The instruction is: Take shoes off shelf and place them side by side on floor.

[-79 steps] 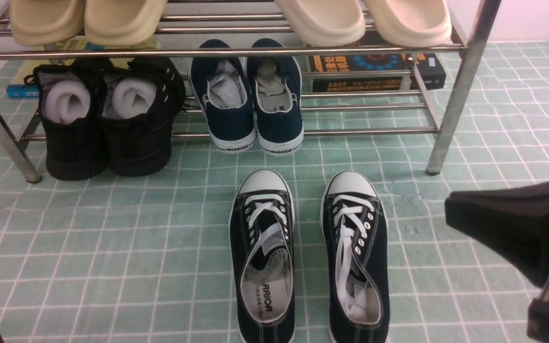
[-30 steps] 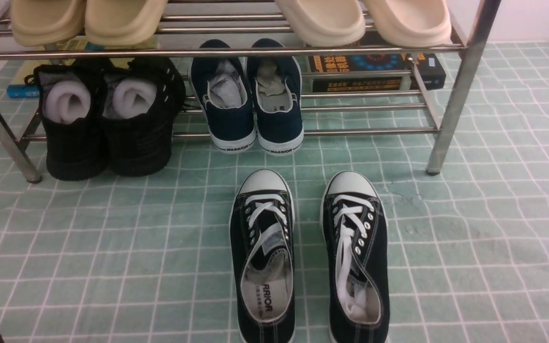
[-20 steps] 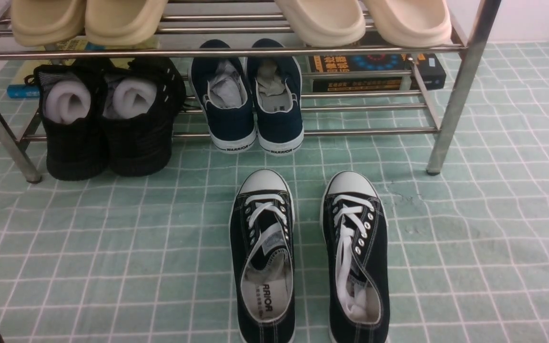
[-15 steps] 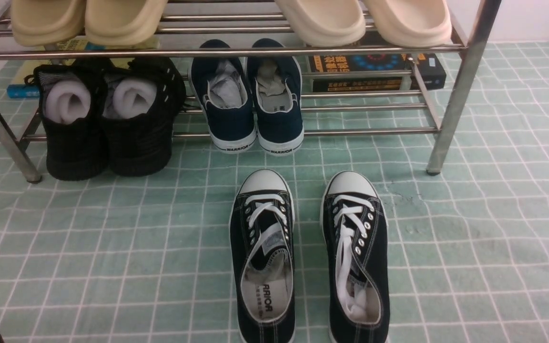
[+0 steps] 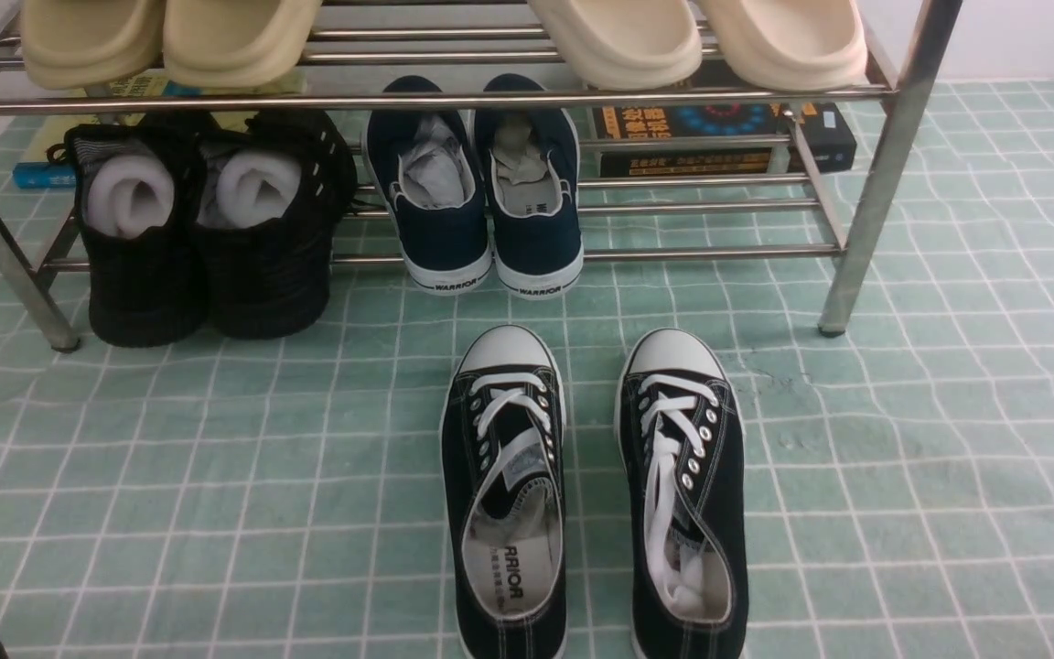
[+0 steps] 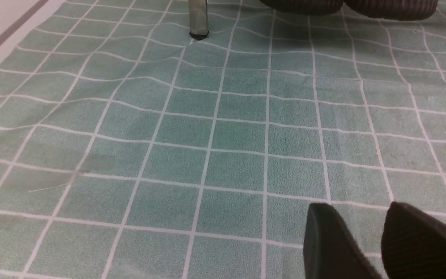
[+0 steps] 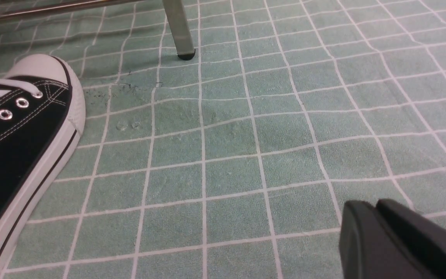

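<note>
Sneakers (image 5: 596, 494), black canvas with white toe caps, sit side by side on the teal grid floor (image 5: 902, 476) just in front of the chrome shelf (image 5: 875, 183), toes toward it, nothing touching them. Left gripper (image 6: 362, 217) hangs low over bare floor, fingers slightly parted, empty. Right gripper (image 7: 374, 207), well to the right of the right sneaker, has fingers almost together, holding nothing.

We see the shoes (image 5: 595, 494) in black canvas with white laces, white toe caps, white stitching and white soles edged by a black stripe. The floor (image 5: 170, 476) is teal-green under a thin white grid. The shelf (image 5: 884, 165) is shiny chrome. It carries navy slip-ons (image 5: 477, 183) with white soles, all-black sneakers (image 5: 207, 229) and cream slippers (image 5: 692, 37).
</note>
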